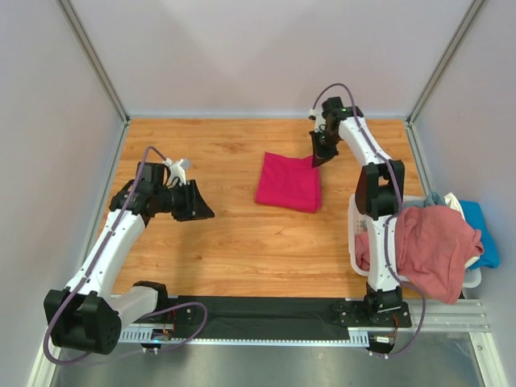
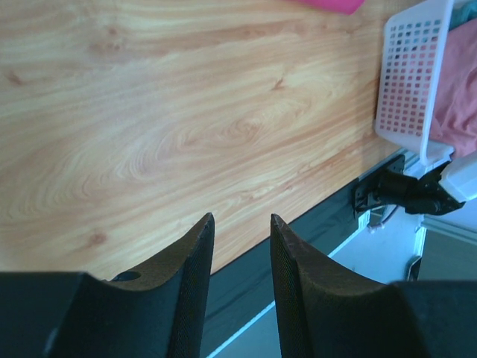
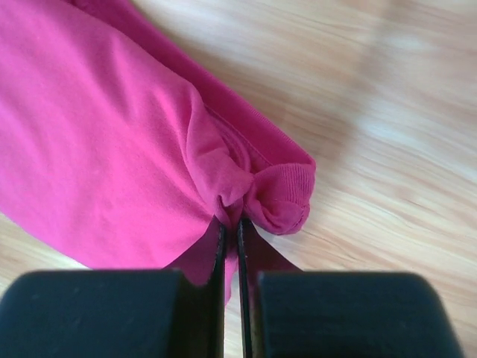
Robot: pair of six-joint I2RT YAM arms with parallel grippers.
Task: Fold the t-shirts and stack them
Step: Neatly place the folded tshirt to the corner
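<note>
Right gripper [image 1: 317, 160] of mine is pinched down to a sliver on the soft magenta-red cloth t-shirt [image 1: 288, 182]. From my right wrist camera the gripper [image 3: 231, 227] shows its two black fingers [image 3: 197, 313] almost together. A thin fold of the fabric [image 3: 97, 134] is caught between their tips, and a small puckered knot with a ribbed edge is bunched just ahead of them. That shirt lies folded into a rough rectangle on the pale wood-grain tabletop [image 1: 210, 242], toward the far middle, and my grip is at its far right corner.

My left gripper [image 1: 200, 210] hangs over bare wood on the left side, well apart from the shirt. Its jaws are partly spread with nothing between them. From my left wrist, the gap at the gripper [image 2: 240, 220] shows only the wood and the black strip [image 2: 246, 283] along the table's near edge.

At the table's right edge, beside my right arm, sits a white plastic lattice basket [image 1: 352, 219]. A dusty pink cloth t-shirt [image 1: 431, 242] is draped over it and spills down its near side. A blue cloth t-shirt [image 1: 484, 234] lies against the far right of that heap. A bit of whitish cloth [image 1: 453, 203] peeks out behind the pink, too small for me to tell more. My left wrist camera also catches the basket's wall [image 2: 406, 74] with pink fabric [image 2: 456, 89] inside.
</note>
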